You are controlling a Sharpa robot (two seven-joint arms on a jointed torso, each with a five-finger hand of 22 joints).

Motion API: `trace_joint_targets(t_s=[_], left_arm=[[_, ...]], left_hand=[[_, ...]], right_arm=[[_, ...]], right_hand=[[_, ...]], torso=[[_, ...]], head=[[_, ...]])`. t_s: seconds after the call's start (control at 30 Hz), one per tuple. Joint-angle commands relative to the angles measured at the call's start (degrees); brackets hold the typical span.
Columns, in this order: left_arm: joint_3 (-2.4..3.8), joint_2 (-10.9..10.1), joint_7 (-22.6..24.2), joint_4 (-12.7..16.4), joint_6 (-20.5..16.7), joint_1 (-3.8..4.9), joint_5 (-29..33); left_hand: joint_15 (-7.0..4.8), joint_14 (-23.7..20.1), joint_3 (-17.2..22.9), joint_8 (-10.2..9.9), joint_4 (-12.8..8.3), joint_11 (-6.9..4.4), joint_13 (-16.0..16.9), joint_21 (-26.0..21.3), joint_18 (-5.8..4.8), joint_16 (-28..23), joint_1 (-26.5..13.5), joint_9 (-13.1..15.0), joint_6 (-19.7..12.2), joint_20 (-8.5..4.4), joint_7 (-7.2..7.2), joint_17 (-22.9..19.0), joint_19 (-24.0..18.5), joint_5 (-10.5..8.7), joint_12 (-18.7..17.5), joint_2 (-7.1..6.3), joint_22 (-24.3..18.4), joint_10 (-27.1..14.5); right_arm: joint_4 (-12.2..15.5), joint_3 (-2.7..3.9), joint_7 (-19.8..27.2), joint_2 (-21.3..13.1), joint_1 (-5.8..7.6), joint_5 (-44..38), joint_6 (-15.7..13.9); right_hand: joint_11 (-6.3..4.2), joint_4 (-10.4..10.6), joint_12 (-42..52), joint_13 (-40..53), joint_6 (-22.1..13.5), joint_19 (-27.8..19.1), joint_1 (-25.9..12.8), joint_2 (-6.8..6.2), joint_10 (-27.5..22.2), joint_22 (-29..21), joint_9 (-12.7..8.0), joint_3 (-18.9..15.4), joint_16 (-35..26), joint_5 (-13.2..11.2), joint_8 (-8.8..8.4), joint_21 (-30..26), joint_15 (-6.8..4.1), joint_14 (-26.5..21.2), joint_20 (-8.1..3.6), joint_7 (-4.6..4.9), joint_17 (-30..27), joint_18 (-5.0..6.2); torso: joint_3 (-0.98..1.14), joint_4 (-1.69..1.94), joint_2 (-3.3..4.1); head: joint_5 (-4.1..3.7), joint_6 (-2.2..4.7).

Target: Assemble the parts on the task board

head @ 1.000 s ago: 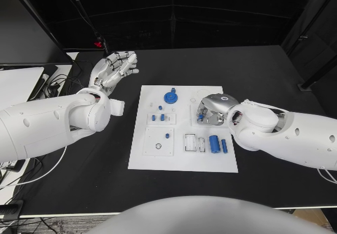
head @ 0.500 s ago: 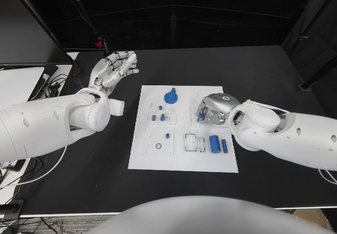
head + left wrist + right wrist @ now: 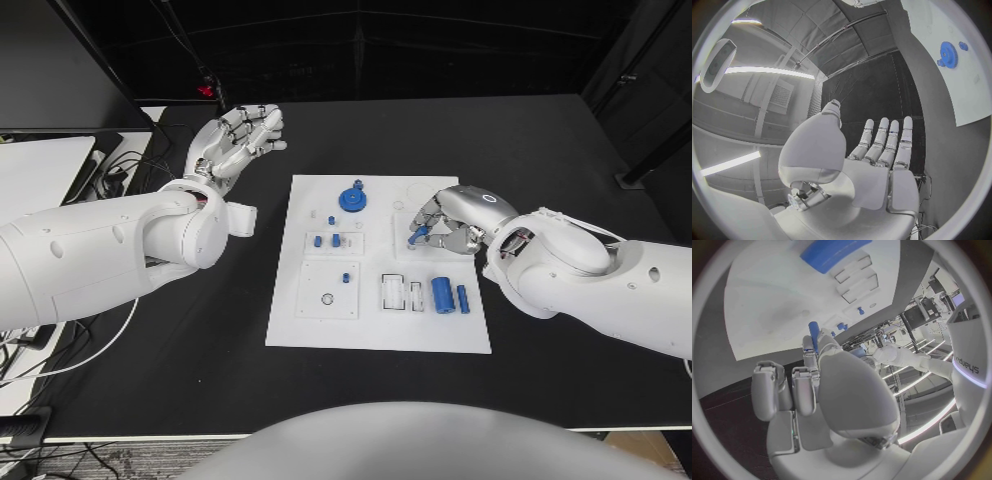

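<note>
**A small blue peg in my right fingers, over the board**

My right hand is over the right side of the task board, near its far edge. My fingers there are curled around a small blue peg, and I pinch it at the tips. In my right wrist view the peg stands up between my fingers.

My left hand is well away from the board, over the bare black desk at the far left. Its fingers are straight and spread apart, and it holds nothing.

The board lies flat in the middle of the desk, with dark open desk on all its sides. On the board, a blue gear sits near the far edge, to the left of my right hand. Small blue pegs stand in a little block in the middle left. Two blue cylinders lie side by side on the near right of the board, close by my right wrist. A white arm part of mine hangs over the desk just left of the board.
</note>
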Motion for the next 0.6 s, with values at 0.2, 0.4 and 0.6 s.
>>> trace_joint_targets(t_s=[0.2, 0.4, 0.6], left_arm=[[0.06, 0.28, 6.34, -0.19, 0.43, 0.07, 0.01], [0.06, 0.59, 6.32, -0.39, 0.45, 0.07, 0.01], [0.06, 0.92, 6.30, -0.58, 0.49, 0.07, 0.01]], left_hand=[[-0.05, -0.32, 0.32, 0.15, -0.10, 0.03, -0.04, 0.33, -0.52, 0.21, -0.08, -0.04, -0.47, 0.00, 8.77, -0.05, 0.14, 0.03, 0.19, 0.40, -0.09, -0.31], [-0.05, -0.32, 0.32, 0.15, -0.10, 0.03, -0.04, 0.33, -0.52, 0.21, -0.08, -0.04, -0.47, 0.00, 8.77, -0.05, 0.14, 0.03, 0.19, 0.40, -0.09, -0.31], [-0.05, -0.32, 0.32, 0.15, -0.10, 0.03, -0.04, 0.33, -0.52, 0.21, -0.08, -0.04, -0.47, 0.00, 8.77, -0.05, 0.14, 0.03, 0.19, 0.40, -0.09, -0.31]], right_arm=[[3.13, 0.13, 6.98, -0.82, 0.42, 5.01, -6.65], [3.08, 0.13, 8.78, 2.17, 0.46, 5.27, -3.91], [1.43, 0.12, 10.57, 7.72, 0.44, 4.60, -0.17]], right_hand=[[0.12, 0.28, -0.44, 0.01, 0.54, 2.88, 0.51, -0.27, 0.11, 12.82, 0.04, 0.23, 0.31, 0.11, 0.12, 0.19, -0.46, 5.26, -0.21, 0.08, 11.48, 0.69], [0.17, 0.38, -0.59, 0.00, 0.54, 2.84, 0.53, -0.32, 0.04, 12.79, 0.01, 0.25, 0.32, 0.12, 0.07, 0.10, -0.43, 5.26, -0.19, 0.12, 11.50, 0.71], [0.23, 0.41, -0.83, -0.01, 0.49, 2.80, 0.71, -0.30, -0.11, 12.77, -0.04, 0.37, 0.33, 0.13, -0.05, 0.04, -0.37, 5.26, -0.15, 0.18, 11.53, 0.72]], torso=[[0.02, 0.04, 0.05], [0.00, 0.15, 0.00], [0.02, 0.03, 0.04]], head=[[0.18, 0.00], [1.23, 0.00], [4.96, 0.00]])
